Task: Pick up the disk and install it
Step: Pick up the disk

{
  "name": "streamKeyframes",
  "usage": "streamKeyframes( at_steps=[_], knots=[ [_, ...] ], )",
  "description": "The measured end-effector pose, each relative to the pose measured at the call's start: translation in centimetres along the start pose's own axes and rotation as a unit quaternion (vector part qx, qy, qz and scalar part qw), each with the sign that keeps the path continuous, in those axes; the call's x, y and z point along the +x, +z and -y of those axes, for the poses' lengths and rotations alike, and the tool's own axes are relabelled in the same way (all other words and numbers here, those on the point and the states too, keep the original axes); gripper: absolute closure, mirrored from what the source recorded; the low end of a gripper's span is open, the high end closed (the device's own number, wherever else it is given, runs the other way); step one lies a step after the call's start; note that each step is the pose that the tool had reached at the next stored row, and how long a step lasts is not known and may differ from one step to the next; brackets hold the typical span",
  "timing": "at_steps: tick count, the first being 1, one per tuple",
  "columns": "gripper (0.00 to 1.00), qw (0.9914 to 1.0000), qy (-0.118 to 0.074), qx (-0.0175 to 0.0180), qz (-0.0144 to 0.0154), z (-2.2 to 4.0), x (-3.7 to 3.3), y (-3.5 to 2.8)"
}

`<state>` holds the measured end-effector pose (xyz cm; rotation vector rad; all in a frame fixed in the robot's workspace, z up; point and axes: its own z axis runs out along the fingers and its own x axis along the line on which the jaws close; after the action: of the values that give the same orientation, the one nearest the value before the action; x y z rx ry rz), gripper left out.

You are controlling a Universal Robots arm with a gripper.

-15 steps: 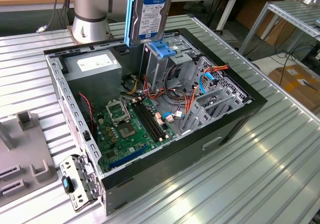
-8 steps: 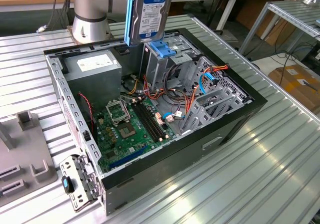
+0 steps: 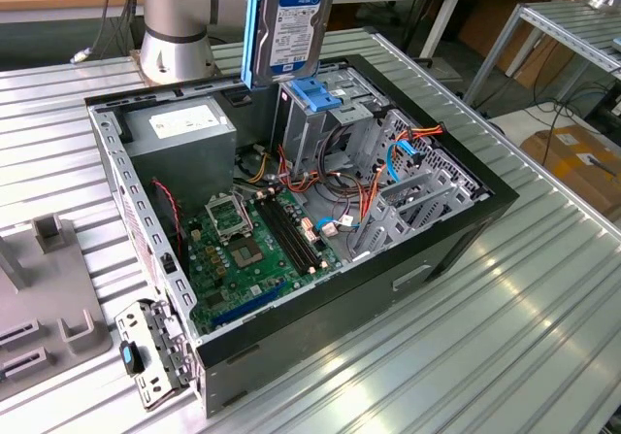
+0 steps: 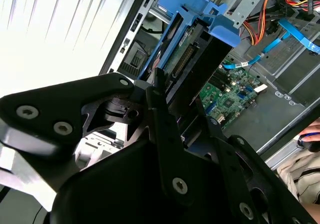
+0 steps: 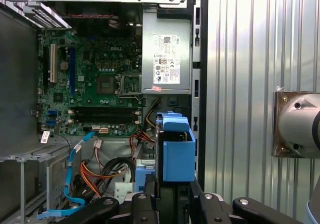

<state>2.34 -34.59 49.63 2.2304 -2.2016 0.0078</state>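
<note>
Arm pose: the gripper (image 4: 172, 91) points straight down over an open computer case (image 3: 456, 225), with the arm base (image 3: 175, 16) bolted to the table behind it.
Fingers: the black fingers (image 4: 115, 91) are pinched on the disk (image 3: 296, 21), one on either side of it.
Disk: it hangs upright below the fingertips, above the case and clear of it. In the exterior view its label faces the camera and a blue rail runs down its edge. In the first wrist view its blue lower end (image 5: 177, 149) is seen end-on past the fingertips.
Far from the fingers, exterior view's left: a grey moulded fixture (image 3: 44, 298) lies on the table beside the case.
Below the fingers, to that side: a grey power supply box (image 3: 184, 128) with a white sticker sits in the case corner.
Below and nearer the camera: a green motherboard (image 3: 247, 250) lies flat on the case floor.
Straight below the fingertips: a blue bay latch (image 3: 315, 94) tops the bare metal drive cage.
Exterior view's right of the fingers: orange and blue cables (image 3: 408, 148) loop over perforated steel brackets.
Surface: a ribbed aluminium table (image 3: 485, 298), bright and reflective.
Room: wooden benches stand behind, and a cardboard box (image 3: 577, 157) lies on the floor at the exterior view's right.
</note>
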Motion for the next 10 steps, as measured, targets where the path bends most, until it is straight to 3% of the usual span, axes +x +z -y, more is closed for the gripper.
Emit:
streamKeyframes(
  at_steps=[6, 10],
  knots=[
    [0.65, 1.00000, 0.000, 0.0000, 0.0000, 0.14, 0.00, 0.00],
    [0.65, 1.00000, 0.000, 0.0000, 0.0000, 0.85, 0.01, 0.00]
  ],
)
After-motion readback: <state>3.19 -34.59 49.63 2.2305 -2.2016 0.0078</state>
